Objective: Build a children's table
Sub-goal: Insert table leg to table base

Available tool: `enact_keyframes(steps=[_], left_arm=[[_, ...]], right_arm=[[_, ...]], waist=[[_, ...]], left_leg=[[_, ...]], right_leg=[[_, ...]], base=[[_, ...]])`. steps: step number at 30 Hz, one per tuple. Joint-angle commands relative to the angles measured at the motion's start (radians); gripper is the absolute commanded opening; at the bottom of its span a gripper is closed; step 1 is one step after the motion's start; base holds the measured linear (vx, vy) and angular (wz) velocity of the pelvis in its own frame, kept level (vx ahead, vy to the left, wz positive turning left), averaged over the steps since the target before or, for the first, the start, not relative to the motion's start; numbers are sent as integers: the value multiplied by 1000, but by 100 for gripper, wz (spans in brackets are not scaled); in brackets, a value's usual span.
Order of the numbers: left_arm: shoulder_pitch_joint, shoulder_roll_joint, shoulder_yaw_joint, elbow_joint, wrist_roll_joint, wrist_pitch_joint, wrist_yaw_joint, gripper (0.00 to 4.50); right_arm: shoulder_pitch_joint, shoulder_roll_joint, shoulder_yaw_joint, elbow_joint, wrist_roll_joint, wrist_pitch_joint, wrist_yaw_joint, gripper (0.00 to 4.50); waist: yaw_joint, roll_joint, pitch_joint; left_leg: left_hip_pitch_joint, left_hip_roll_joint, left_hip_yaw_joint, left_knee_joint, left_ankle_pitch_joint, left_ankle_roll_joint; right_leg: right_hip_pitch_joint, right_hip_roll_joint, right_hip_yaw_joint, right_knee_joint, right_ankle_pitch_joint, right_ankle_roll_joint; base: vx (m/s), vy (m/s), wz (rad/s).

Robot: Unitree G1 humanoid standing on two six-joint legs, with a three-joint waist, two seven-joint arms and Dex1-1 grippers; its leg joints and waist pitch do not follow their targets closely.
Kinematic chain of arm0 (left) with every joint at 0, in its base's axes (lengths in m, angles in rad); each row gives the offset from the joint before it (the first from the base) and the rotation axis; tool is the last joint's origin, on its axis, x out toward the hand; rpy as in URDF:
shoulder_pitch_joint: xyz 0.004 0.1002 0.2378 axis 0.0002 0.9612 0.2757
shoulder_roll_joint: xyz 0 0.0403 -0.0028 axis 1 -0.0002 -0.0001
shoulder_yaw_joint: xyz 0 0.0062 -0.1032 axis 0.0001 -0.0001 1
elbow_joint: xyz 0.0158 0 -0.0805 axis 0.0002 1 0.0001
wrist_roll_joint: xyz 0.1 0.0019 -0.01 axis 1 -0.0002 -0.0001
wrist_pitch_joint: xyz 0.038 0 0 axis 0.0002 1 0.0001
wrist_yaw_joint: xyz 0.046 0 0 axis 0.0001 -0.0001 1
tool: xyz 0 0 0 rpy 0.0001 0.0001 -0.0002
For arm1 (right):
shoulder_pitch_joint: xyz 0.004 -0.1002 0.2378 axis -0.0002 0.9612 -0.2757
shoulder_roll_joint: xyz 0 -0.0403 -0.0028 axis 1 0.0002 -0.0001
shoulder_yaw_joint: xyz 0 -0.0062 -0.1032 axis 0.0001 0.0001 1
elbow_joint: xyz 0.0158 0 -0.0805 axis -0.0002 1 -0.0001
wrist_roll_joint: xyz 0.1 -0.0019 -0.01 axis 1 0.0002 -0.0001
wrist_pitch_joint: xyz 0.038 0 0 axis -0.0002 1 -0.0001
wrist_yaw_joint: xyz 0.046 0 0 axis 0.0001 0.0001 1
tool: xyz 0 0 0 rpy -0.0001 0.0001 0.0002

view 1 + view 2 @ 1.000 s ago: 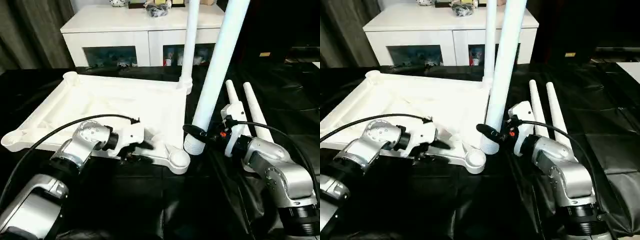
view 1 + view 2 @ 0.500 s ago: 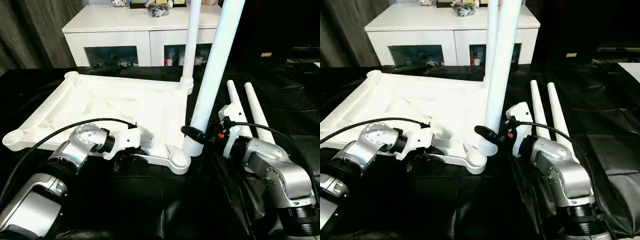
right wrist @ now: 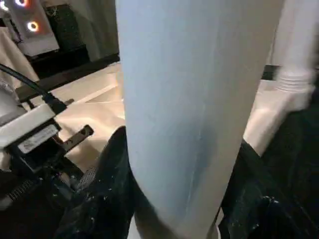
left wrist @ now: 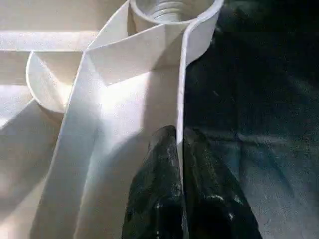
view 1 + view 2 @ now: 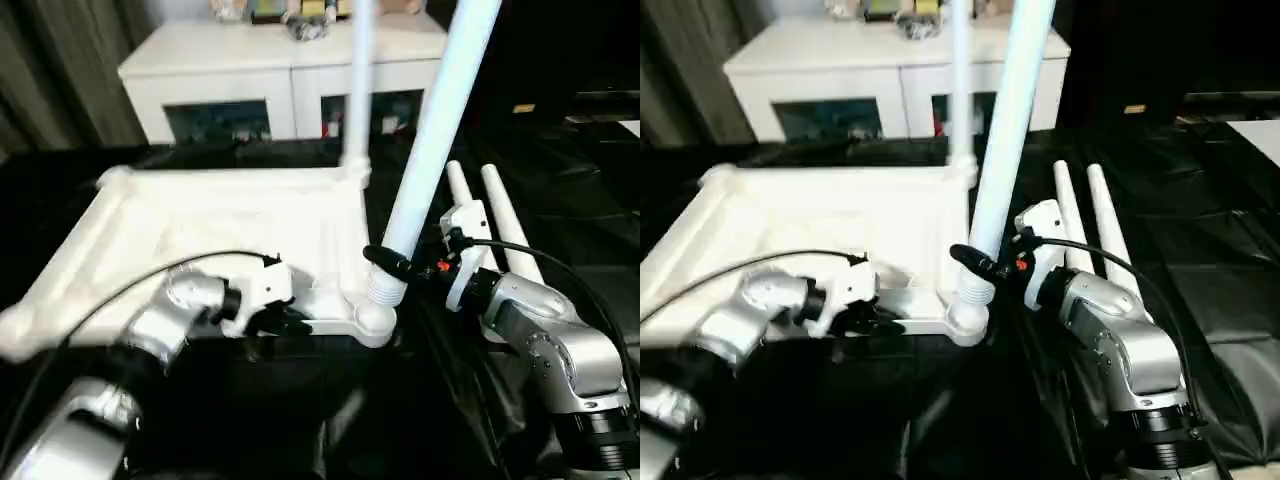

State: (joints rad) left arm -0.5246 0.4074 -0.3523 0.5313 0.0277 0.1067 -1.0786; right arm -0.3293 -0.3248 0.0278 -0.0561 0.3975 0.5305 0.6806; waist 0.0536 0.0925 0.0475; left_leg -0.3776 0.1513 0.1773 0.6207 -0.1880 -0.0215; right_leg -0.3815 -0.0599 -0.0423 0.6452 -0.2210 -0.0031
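Note:
The children's table top (image 5: pixel 200 215) lies upside down on black sheeting, ribs up. One leg (image 5: pixel 357 90) stands in its far right corner. My left gripper (image 5: pixel 290 320) is shut on the thin front rim (image 4: pixel 182 99), its fingers (image 4: pixel 159 189) pinching the wall just short of the near right corner socket (image 5: pixel 376 322). My right gripper (image 5: pixel 392 264) is shut on a second leg (image 5: pixel 430 130), which leans right with its ribbed lower end just above and beside that socket. Black fingers (image 3: pixel 107 174) flank this leg (image 3: pixel 194 99) in the right wrist view.
Two loose legs (image 5: pixel 500 215) lie side by side on the sheeting behind my right gripper and forearm. A white cabinet (image 5: pixel 260 70) with dark glass doors stands behind the table top, with small items on it.
My left fingers have closed onto the table top's front rim. The near right socket now sits closer under the held leg's end. The camera has shifted too.

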Motion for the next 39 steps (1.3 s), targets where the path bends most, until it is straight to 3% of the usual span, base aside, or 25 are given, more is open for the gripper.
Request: enact_keyframes(steps=[1, 2, 4, 7, 9, 12, 13, 14, 15, 16, 17, 19, 20, 22, 30, 37, 39], left_arm=[[65, 8, 2, 8, 57, 95, 100, 0], [76, 4, 8, -23, 60, 115, 117, 0], [87, 5, 8, -73, 75, 155, 146, 0], [91, 7, 3, -113, 79, 174, 161, 0], [99, 5, -1, -154, 75, 185, 152, 0], [108, 10, -13, -189, 74, 177, 129, 0], [109, 10, -15, -193, 73, 177, 128, 0], [110, 9, -15, -198, 73, 179, 129, 0], [111, 9, -22, -212, 77, 186, 129, 0], [111, 9, -22, -212, 77, 186, 129, 0], [112, 10, -25, -220, 78, 194, 131, 0], [112, 10, -27, -228, 78, 202, 133, 0], [110, 9, -28, -230, 78, 204, 134, 0], [109, 7, -29, -237, 80, 210, 134, 0], [108, 13, -26, -255, 75, 217, 130, 0], [88, 21, -26, -244, 73, 210, 126, 0], [81, 23, -26, -237, 72, 206, 118, 0]], right_arm=[[-30, 3, -4, 8, 9, 15, -7, 184], [-35, 1, 0, 16, 8, 21, -3, 184], [-44, -3, 7, 31, 10, 33, 4, 184], [-57, -13, 21, 48, 4, 40, 23, 184], [-77, -6, 19, 81, 4, 35, 30, 184], [-115, 12, 7, 157, 14, 15, 51, 184], [-123, 15, 7, 174, 14, 9, 58, 184], [-129, 17, 7, 187, 14, 5, 64, 184], [-155, 29, 3, 244, 13, -18, 77, 184], [-155, 29, 3, 244, 13, -18, 77, 184], [-168, 36, -1, 268, 17, -25, 83, 184], [-187, 44, -8, 306, 22, -36, 91, 184], [-194, 45, -10, 320, 24, -38, 96, 184], [-211, 48, -8, 363, 21, -49, 111, 184], [-247, 64, -6, 485, -3, -101, 143, 184], [-242, 66, -8, 525, -4, -118, 167, 184], [-242, 69, -13, 543, -7, -130, 168, 184]], waist=[[0, -21, -44], [-7, -30, -41], [-16, -26, -38], [-24, -29, -36], [-27, -25, -39], [-30, -23, -44], [-30, -27, -46], [-28, -24, -48], [-26, -35, -51], [-24, -38, -53], [-18, -32, -52], [-12, -36, -55], [-12, -47, -55], [-2, -50, -57], [7, -63, -55], [5, -62, -53], [4, -57, -51]], left_leg=[[9, 76, -48, -92, -318, -18], [6, 74, -50, -97, -336, -21], [11, 69, -53, -96, -377, -29], [20, 67, -57, -97, -419, -37], [17, 71, -59, -103, -412, -38], [15, 73, -57, -109, -394, -36], [18, 73, -54, -108, -394, -34], [21, 73, -51, -107, -373, -30], [20, 74, -44, -106, -342, -18], [19, 74, -42, -104, -322, -12], [21, 74, -39, -103, -302, -4], [27, 77, -34, -100, -284, -2], [28, 77, -31, -100, -278, 0], [25, 76, -28, -96, -229, 18], [22, 79, -29, -99, -221, 19], [24, 80, -31, -104, -258, 1], [24, 78, -30, -104, -273, -3]], right_leg=[[30, -103, 53, -107, -418, -178], [31, -102, 51, -111, -452, -160], [24, -102, 50, -120, -524, -138], [14, -101, 49, -132, -591, -113], [18, -99, 46, -129, -529, -122], [23, -95, 44, -120, -395, -163], [21, -96, 45, -120, -376, -173], [22, -95, 47, -118, -325, -190], [23, -95, 48, -118, -277, -202], [25, -97, 49, -115, -254, -210], [23, -97, 50, -117, -242, -215], [19, -95, 49, -115, -214, -226], [19, -93, 50, -116, -203, -228], [24, -97, 51, -110, -168, -237], [26, -99, 48, -108, -194, -236], [24, -97, 49, -112, -232, -220], [23, -97, 49, -116, -248, -219]], base=[[0, 0, 0], [0, 0, 0], [0, 0, 0], [0, 0, 0], [0, 0, 0], [0, 0, 0], [0, 0, 0], [0, 0, 0], [0, 0, 0], [0, 0, 0], [0, 0, 0], [0, 0, 0], [0, 0, 0], [0, 0, 0], [0, 0, 0], [0, 0, 0], [0, 0, 0]])
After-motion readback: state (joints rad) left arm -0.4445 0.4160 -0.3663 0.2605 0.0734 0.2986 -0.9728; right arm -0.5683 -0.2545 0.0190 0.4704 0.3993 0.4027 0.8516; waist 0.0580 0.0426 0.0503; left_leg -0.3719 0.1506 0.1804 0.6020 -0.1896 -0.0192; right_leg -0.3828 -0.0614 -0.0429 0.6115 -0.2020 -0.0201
